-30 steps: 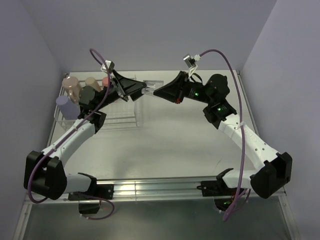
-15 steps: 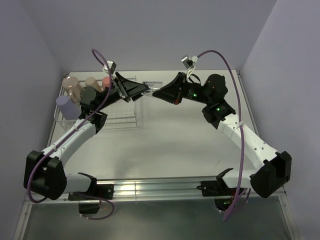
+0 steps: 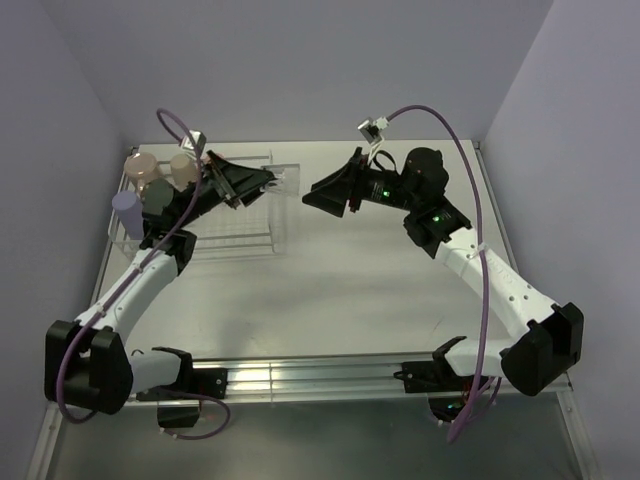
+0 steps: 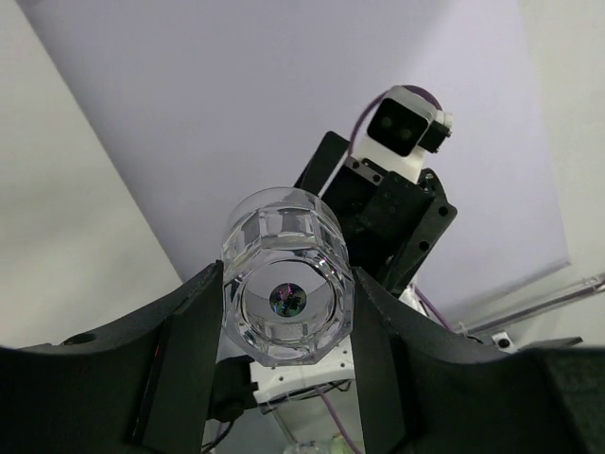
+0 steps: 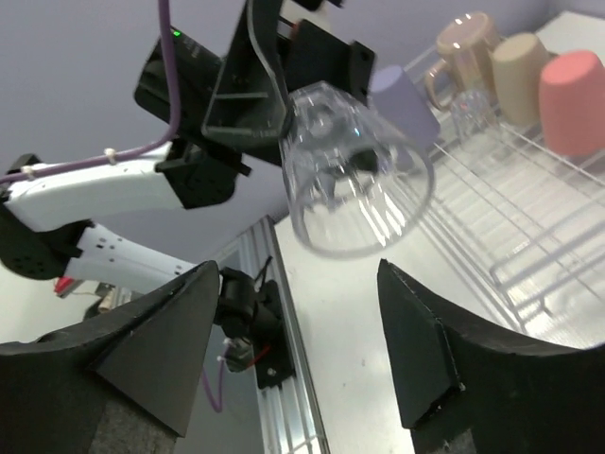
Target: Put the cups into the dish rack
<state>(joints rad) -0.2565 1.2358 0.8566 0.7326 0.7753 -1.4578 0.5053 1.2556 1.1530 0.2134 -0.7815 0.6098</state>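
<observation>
A clear faceted glass (image 4: 288, 288) sits between the fingers of my left gripper (image 4: 288, 326), which is shut on it near its base. In the top view this glass (image 3: 284, 180) hangs at the right end of the dish rack (image 3: 240, 238), held by the left gripper (image 3: 270, 183). My right gripper (image 3: 308, 196) stands open a little to the glass's right, apart from it. Its wrist view shows the held glass (image 5: 354, 170) ahead of the open right gripper (image 5: 302, 340). In the rack stand a coral cup (image 5: 572, 99), tan cup (image 5: 517, 66), pink mug (image 5: 468, 43), lavender cup (image 5: 402, 104) and a small clear glass (image 5: 470, 115).
The rack lies at the table's back left, near the left wall (image 3: 60, 150). The right arm's wrist (image 4: 397, 203) faces the left gripper at close range. A metal rail (image 3: 300, 378) runs along the near edge between the arm bases.
The right gripper has opened and let go of the clear glass. The left gripper closed on the glass and carried it left toward the rack.
</observation>
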